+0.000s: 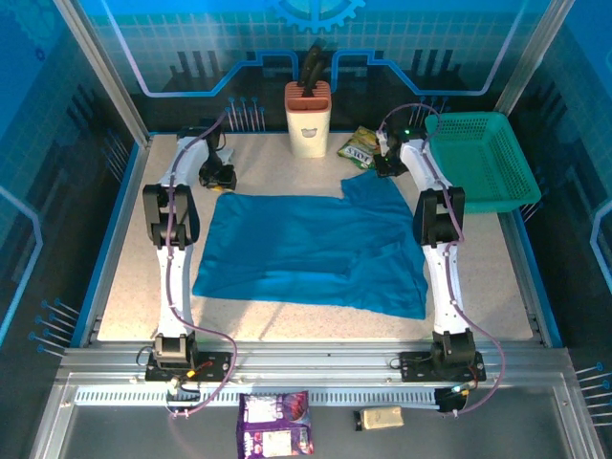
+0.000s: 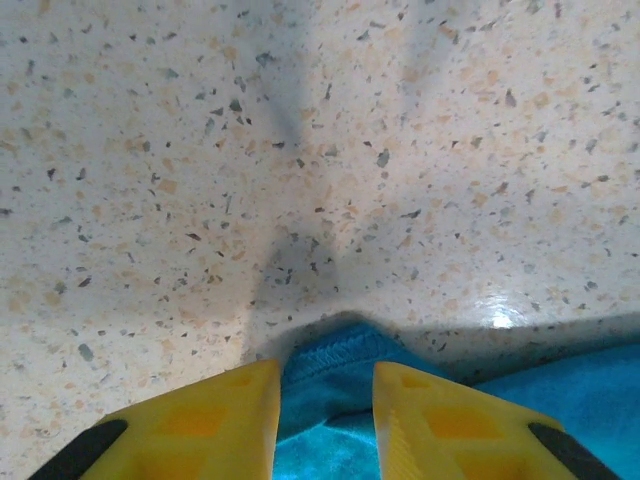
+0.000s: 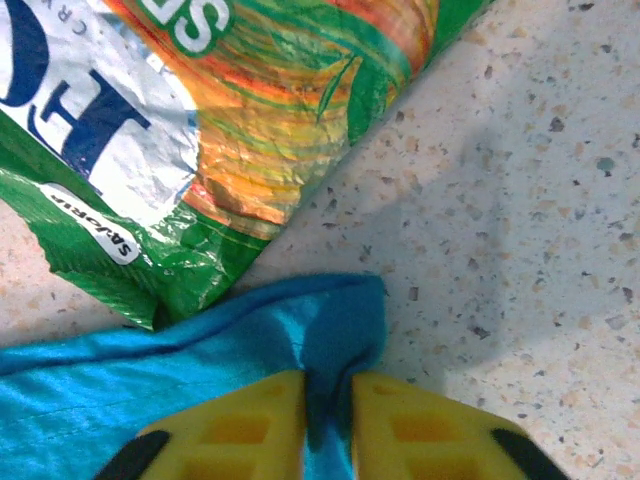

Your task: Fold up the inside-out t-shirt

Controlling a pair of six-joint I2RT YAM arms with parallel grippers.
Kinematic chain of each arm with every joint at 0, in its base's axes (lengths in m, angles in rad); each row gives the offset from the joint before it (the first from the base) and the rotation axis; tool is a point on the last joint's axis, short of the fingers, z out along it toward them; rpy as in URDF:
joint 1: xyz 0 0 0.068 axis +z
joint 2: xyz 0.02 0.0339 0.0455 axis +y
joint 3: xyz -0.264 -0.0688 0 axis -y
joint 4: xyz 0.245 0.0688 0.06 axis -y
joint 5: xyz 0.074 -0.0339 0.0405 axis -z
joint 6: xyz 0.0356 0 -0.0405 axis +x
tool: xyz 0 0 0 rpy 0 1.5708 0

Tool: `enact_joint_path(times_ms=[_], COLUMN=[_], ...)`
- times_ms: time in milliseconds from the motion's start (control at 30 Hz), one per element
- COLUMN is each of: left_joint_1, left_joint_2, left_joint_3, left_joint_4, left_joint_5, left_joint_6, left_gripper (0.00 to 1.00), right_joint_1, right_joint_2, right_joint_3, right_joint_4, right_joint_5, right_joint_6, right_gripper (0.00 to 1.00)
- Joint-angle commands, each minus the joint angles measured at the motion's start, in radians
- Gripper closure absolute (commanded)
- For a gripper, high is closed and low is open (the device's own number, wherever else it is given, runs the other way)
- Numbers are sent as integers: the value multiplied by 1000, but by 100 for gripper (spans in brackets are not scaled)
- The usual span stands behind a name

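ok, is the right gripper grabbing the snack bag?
No, the right gripper is pinching a corner of the shirt; the snack bag lies just beyond its fingers.

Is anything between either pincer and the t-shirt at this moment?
Nothing visible does: the left pincer and the right pincer each have an edge of the t-shirt between their fingers. A snack packet lies just beyond the corner at the right pincer.

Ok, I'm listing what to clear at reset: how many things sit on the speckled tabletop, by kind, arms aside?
T-shirt: 1
Snack packet: 1
Mesh basket: 1
Knife block: 1
Total: 4
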Motion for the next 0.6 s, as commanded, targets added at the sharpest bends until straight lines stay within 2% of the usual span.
enact_joint_path(times_ms=[0, 367, 467, 567], left_joint_1=[8, 13, 14, 13], left_joint_2=[-49, -7, 11, 26], left_joint_3=[-11, -18, -2, 9], left_joint_4=[-16, -22, -27, -24], left_joint_5=[1, 0, -6, -24], left_joint_6=[2, 14, 14, 14], left_gripper=[67, 65, 71, 69], right_joint_1=[13, 12, 12, 12], right_joint_2=[19, 1, 0, 0], right_joint_3=[-32, -62, -61, -61], right_joint_4=[-21, -11, -11, -15], right_joint_5=[12, 9, 7, 10], right_joint_6=[-6, -10, -11, -15], right_gripper=[87, 89, 89, 89])
